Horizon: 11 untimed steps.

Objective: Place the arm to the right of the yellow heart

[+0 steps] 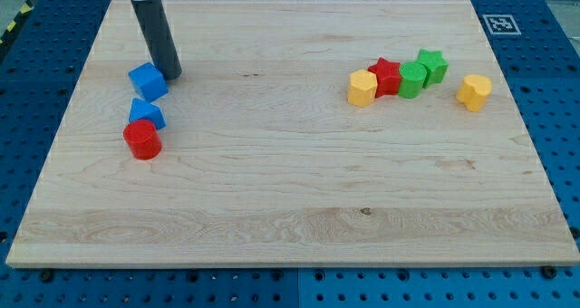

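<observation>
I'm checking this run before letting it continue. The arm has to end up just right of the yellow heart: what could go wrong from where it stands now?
1. My tip sits at the view's far left, touching the blue cube, so starting off carelessly could shove it.
2. A straight path rightward runs into the row of yellow hexagon block, red star, green cylinder and green star.
3. Arriving too close could nudge the yellow heart.

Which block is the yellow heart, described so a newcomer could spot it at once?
Start at the wooden board's right side, where a row of four touching blocks sits. The yellow heart stands alone just right of that row, nearest the board's right edge. The other yellow block sits at the row's left end, touching the red star.
</observation>
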Each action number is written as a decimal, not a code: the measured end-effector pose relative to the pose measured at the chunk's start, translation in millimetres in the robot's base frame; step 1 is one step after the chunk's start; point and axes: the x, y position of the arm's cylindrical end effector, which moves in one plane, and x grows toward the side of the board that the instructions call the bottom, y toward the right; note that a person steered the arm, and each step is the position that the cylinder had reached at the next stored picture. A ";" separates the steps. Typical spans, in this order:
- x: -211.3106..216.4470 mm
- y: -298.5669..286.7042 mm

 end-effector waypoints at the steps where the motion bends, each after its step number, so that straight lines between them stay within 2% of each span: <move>1: 10.1 0.0; 2: 13.8 0.0; 3: 13.8 28.3; 4: 15.2 82.0; 5: 41.6 150.0; 6: 85.9 232.2; 7: 105.8 333.6; 8: 105.6 433.0; 9: 104.2 473.8; 11: 60.8 475.6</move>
